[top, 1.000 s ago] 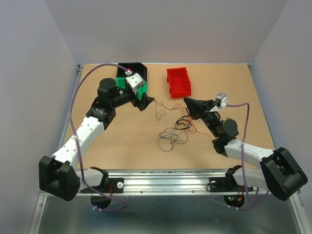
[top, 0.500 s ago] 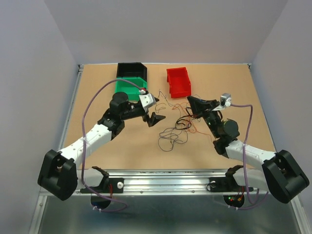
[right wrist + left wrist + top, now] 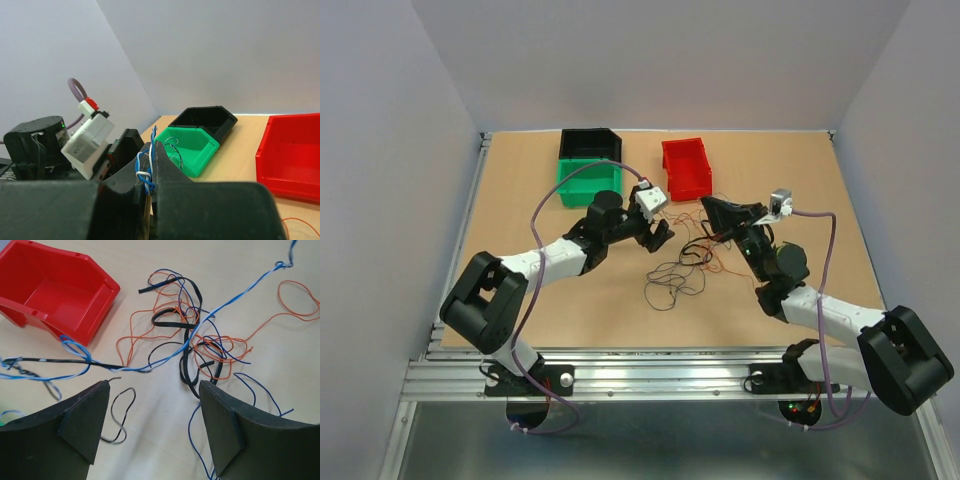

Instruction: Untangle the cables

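— Jaws wide on our left gripper (image 3: 154, 387), above the cable tangle (image 3: 200, 342) beside the red bin (image 3: 60, 290).
— Our right gripper (image 3: 152, 145) pinches the blue-white wire (image 3: 145, 172); we should grab one black strand (image 3: 175, 325) only.

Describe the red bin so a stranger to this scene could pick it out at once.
On the brown table, look along the far edge, where three open bins stand. The red bin is the one furthest right, beyond the tangled cables. Its neighbours, a green bin and a black bin, sit together further left; only it is red.
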Controlling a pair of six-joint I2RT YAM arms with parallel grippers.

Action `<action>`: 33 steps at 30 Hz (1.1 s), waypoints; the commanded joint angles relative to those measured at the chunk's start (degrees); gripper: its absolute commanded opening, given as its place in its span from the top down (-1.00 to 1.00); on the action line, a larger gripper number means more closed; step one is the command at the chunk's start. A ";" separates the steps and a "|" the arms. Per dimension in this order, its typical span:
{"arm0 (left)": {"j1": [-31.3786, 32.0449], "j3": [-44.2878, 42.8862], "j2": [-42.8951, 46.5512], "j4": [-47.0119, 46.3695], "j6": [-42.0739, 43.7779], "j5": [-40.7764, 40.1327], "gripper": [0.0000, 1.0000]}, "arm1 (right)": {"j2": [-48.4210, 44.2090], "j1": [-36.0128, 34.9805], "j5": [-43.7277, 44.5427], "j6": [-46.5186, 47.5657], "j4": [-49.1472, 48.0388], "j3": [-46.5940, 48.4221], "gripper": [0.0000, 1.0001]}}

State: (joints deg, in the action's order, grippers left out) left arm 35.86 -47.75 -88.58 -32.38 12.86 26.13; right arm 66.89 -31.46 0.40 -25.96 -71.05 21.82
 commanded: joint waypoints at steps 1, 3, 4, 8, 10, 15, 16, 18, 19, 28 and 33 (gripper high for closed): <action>0.62 -2.88 -1.16 -6.90 -1.70 -4.77 -0.73 | -0.18 -0.62 -0.05 -1.29 -1.90 3.66 0.99; 0.71 -2.88 -1.60 -8.65 -2.66 -4.60 -0.77 | -0.18 -0.79 -0.05 -1.90 -1.90 4.10 0.99; 0.88 -2.88 -1.86 -10.49 -2.93 -4.68 -0.78 | 0.08 -0.79 -1.71 -2.52 -1.90 4.19 0.99; 0.97 -2.88 -1.86 -14.90 -4.51 -9.06 -0.71 | 0.34 -1.41 -2.25 -3.05 -1.99 4.46 0.99; 0.88 -2.44 -1.69 -17.44 -5.56 -11.44 -0.58 | 0.26 -1.76 -2.42 -3.05 -2.08 4.28 0.99; 0.79 -2.53 -1.69 -19.74 -6.36 -10.49 0.06 | -0.18 -2.11 -2.34 -3.22 -2.25 3.58 0.99; 0.88 -2.44 -1.60 -19.83 -6.27 -10.40 0.25 | -0.36 -2.11 -2.25 -3.31 -2.25 3.32 0.99; 0.71 -2.18 -1.25 -20.44 -6.27 -11.80 0.71 | -1.15 -2.11 -1.81 -3.14 -2.34 2.79 0.99; 0.45 -2.00 -0.99 -20.88 -6.36 -12.33 0.86 | -1.50 -2.11 -1.64 -3.14 -2.34 2.44 0.99; -9.20 -8.23 -3.88 -11.83 -15.31 -14.36 1.00 | -16.92 -2.11 7.49 -1.21 2.48 -6.00 0.99; -15.72 -10.78 -8.71 -10.43 -20.85 -9.79 1.00 | -33.55 -2.11 15.05 1.52 18.19 -7.32 0.99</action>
State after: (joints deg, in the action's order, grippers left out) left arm 23.90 -56.03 -95.09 -44.31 -2.31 13.82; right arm 41.87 -33.10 8.10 -26.94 -61.67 15.70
